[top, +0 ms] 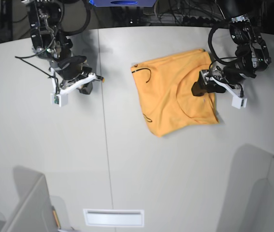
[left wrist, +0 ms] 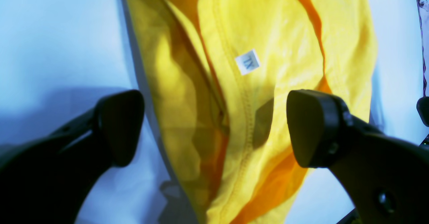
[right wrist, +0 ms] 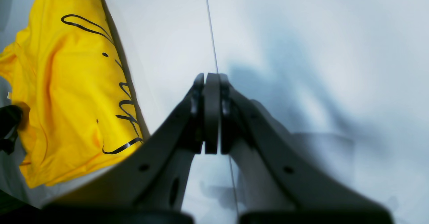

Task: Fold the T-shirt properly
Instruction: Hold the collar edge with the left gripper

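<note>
Clenched on nothing, the right claw (top: 92, 79) hangs over bare surface (top: 127, 159), well apart from the shirt (top: 173, 96) on its right in the base view. That shirt lies partly folded on the surface. At its right edge, the left claw (left wrist: 214, 130) is spread wide over the collar and tag (left wrist: 247, 62), gripping nothing.

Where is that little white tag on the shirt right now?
In the left wrist view the white size tag sits by the collar seam of the T-shirt, just beyond the open left pincer above the cloth.
</note>
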You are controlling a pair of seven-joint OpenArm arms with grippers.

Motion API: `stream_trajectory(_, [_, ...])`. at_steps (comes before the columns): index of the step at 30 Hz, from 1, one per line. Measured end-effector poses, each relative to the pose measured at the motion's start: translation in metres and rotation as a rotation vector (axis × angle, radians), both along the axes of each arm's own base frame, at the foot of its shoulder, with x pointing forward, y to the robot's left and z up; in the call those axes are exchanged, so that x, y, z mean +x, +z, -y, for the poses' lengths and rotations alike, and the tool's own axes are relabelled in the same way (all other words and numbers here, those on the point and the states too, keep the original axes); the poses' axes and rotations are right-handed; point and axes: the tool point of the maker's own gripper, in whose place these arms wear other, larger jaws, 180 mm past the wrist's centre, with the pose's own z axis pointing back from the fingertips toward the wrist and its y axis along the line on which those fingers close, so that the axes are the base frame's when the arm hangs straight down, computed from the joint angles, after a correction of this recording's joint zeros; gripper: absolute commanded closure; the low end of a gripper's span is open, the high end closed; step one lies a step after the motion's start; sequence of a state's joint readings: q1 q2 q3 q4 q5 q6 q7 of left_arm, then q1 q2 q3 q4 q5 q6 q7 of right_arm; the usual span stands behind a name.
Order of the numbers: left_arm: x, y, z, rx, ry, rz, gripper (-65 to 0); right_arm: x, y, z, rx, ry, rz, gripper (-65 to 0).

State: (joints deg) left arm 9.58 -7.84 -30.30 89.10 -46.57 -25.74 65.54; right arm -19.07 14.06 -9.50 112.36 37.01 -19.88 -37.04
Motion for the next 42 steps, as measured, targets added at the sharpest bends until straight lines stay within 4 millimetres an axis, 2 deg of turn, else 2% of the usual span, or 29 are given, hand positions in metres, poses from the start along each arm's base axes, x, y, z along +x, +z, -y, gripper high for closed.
stream_trajectory(34, [0.0010,-0.0010,-0.0028,-0.016,0.049,-0.022,-65.0,0.0034,0.0022,0.0000,0.000,0.000,0.009,0.0])
stream_trajectory(35, [0.0010,-0.0010,-0.0029,-0.016,0.049,-0.022,-62.9,0.0034,0.0022,0.0001,0.000,0.000,0.009,0.0])
stream_trajectory(39, [-0.0020,-0.0050,-0.0046,-0.013,0.065,-0.052,-40.5,0.0034,0.0022,0.0000,0.000,0.000,0.009,0.0])
stream_trajectory(42, [-0.0052,-0.0078,-0.0041,-0.010,0.060,-0.067,-29.8,0.0032,0.0021,0.0001,0.000,0.000,0.009,0.0])
